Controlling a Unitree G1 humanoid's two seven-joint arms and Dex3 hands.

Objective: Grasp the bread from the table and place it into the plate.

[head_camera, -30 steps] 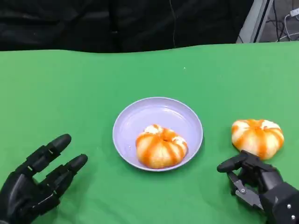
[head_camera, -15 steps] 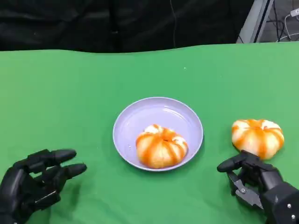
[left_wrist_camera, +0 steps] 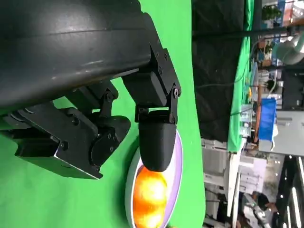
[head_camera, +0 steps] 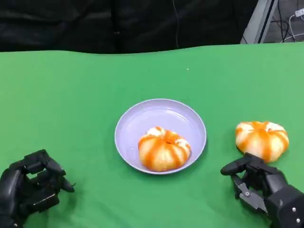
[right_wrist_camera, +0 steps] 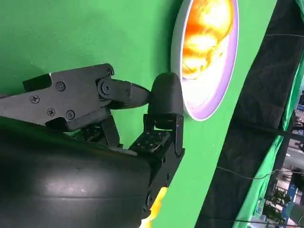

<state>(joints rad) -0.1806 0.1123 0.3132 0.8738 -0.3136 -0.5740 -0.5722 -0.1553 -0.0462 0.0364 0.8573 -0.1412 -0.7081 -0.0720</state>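
- A green table (head_camera: pixel 71 95) is seen from above, with a dark backdrop along its far edge.
- A round lavender plate (head_camera: pixel 156 111) is set at the middle of the table. One orange-and-white striped bread roll in the plate (head_camera: pixel 163 148) lies toward its near rim.
- A second bread roll on the table (head_camera: pixel 261 138) is found to the right of the plate, apart from its rim and resting on the cloth. This is judged to be the piece not yet placed.
- The right hand (head_camera: pixel 259 183) is seen at the lower right, just in front of that roll. Its fingers are loosely curled and nothing is held; whether the roll is touched cannot be told.
- The left hand (head_camera: pixel 31 187) is seen at the lower left, well apart from the plate, with its fingers curled inward on nothing.
- The roll is judged to be light, soft and easily dented, with a glazed top that may be slightly slick. A gentle hold across its rounded sides, low near the cloth, is judged best, so that the top is not crushed.
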